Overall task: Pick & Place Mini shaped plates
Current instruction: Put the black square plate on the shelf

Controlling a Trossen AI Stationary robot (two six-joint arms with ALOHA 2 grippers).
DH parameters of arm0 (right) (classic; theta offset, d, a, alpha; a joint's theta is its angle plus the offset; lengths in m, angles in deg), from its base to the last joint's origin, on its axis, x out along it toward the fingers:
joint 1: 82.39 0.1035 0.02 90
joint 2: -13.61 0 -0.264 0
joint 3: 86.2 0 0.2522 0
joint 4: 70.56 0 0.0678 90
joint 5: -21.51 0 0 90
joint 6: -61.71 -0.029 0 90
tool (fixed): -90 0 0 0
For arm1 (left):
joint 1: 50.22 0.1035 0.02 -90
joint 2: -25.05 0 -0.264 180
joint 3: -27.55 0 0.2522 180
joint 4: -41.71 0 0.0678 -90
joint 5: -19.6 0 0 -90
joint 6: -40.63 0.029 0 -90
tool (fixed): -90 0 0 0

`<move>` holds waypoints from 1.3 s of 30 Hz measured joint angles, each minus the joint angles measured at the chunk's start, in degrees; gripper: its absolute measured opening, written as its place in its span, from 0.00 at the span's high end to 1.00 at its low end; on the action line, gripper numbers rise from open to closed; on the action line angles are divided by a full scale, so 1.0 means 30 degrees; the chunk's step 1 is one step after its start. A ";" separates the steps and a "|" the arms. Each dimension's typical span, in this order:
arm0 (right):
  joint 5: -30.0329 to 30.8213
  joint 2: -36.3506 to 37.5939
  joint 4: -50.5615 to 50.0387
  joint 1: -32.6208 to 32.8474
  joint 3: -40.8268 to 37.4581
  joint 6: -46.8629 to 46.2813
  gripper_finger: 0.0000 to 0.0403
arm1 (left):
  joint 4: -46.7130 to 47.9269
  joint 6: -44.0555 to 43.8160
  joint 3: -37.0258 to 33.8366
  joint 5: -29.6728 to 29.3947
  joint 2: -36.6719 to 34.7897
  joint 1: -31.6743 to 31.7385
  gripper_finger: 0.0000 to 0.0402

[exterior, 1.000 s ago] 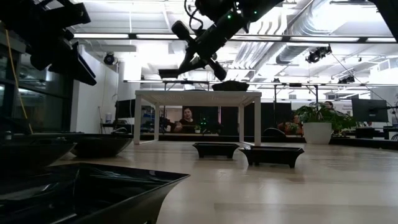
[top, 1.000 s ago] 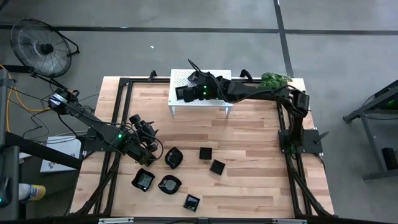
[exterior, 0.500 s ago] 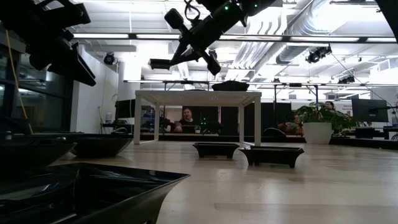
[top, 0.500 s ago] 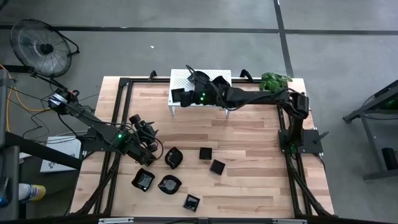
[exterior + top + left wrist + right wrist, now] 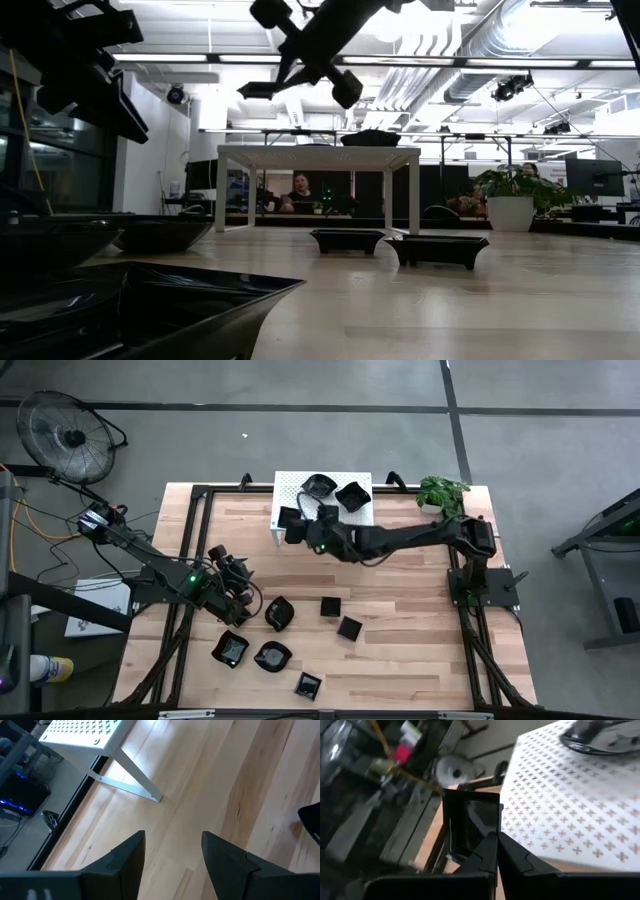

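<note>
The right end effector (image 5: 296, 525) is clenched on a square black plate (image 5: 471, 824), its two dark fingers (image 5: 487, 855) pressed together over the plate's near wall, and it hangs at the front left corner of the white perforated stand (image 5: 295, 485), partly past the stand's edge. Half a second ago it was over the stand's left part, and a second ago deeper over the stand; it has been drawing back toward the open worktop (image 5: 410, 610) with the plate still in its grip, and in the low view it has risen clear of the stand top. That reads as a retreat without a release, so this plate is not yet placed; whether it will be set at the corner or carried elsewhere cannot be told. Just beyond the end effector, on the stand, sit two plates already delivered: a rounded plate (image 5: 319, 485) and a square one (image 5: 352, 495), touching or nearly so. Farther off across the worktop, toward the left arm, the remaining plates wait: a rounded dish (image 5: 279, 613), two small squares (image 5: 330, 605) and (image 5: 349, 627), then three more near the front edge (image 5: 233, 650), (image 5: 272, 656), (image 5: 308, 684). The left end effector (image 5: 238, 582) waits over bare wood beside that group, fingers (image 5: 125, 857) parted and holding nothing, unchanged over the last second.
</note>
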 joint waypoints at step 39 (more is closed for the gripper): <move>0.1890 -0.3308 0.2580 -0.0777 -0.0020 -0.7025 1.00 | 0.1507 -0.0074 0.0000 0.1551 -0.2209 -0.0009 0.53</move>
